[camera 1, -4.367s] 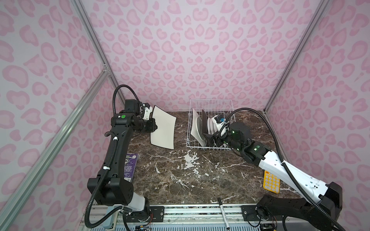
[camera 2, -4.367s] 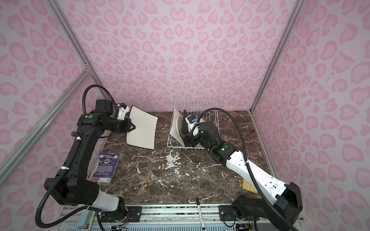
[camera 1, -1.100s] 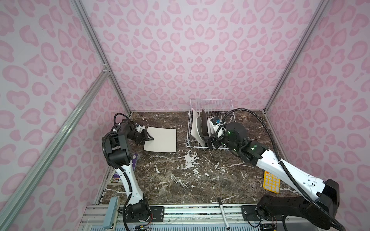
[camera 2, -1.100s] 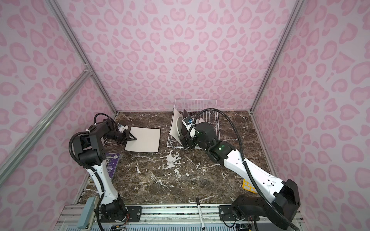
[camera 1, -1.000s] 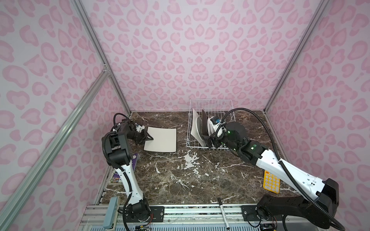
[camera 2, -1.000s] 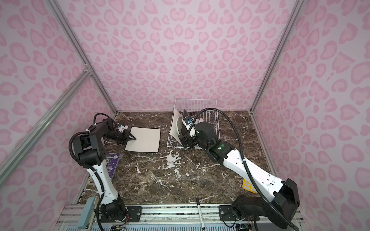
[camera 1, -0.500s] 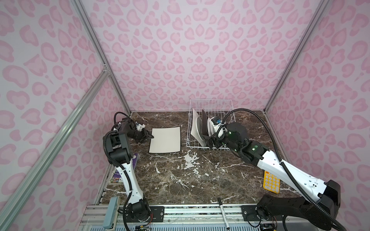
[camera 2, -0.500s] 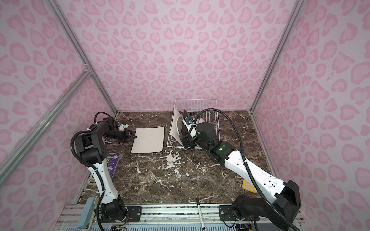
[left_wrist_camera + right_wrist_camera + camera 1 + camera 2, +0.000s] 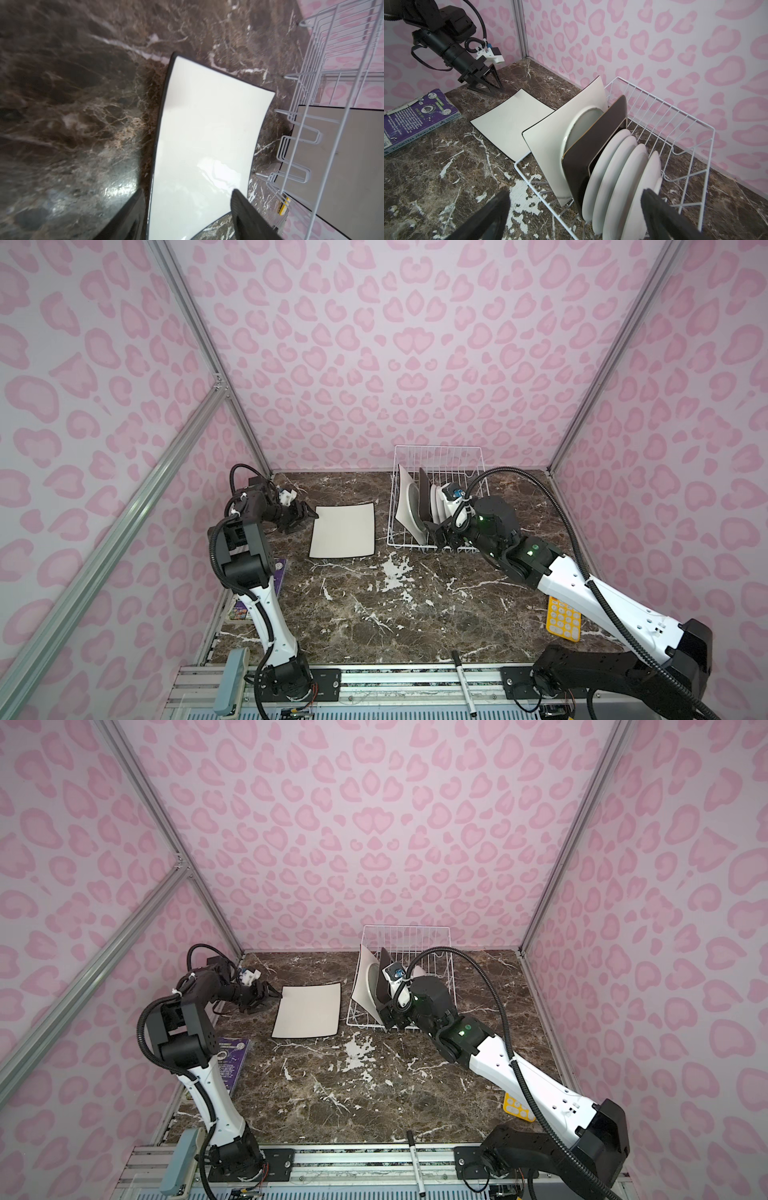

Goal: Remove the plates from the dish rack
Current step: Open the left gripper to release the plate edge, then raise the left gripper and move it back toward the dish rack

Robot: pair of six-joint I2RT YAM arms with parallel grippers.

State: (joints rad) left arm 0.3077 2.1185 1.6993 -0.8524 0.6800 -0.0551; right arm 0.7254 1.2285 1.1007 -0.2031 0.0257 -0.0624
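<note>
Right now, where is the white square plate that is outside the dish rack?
In both top views the white square plate lies flat on the marble table, between the left gripper and the dish rack, left of centre.

Shot from high up front looking down over whole table in both top views, close from each wrist, sharing flat square plate and dish rack

My dark marbled desk carries a white square plate lying flat, just beside the dish rack standing at the back. A purple book lies at my left edge and a yellow calculator near my right.
</note>
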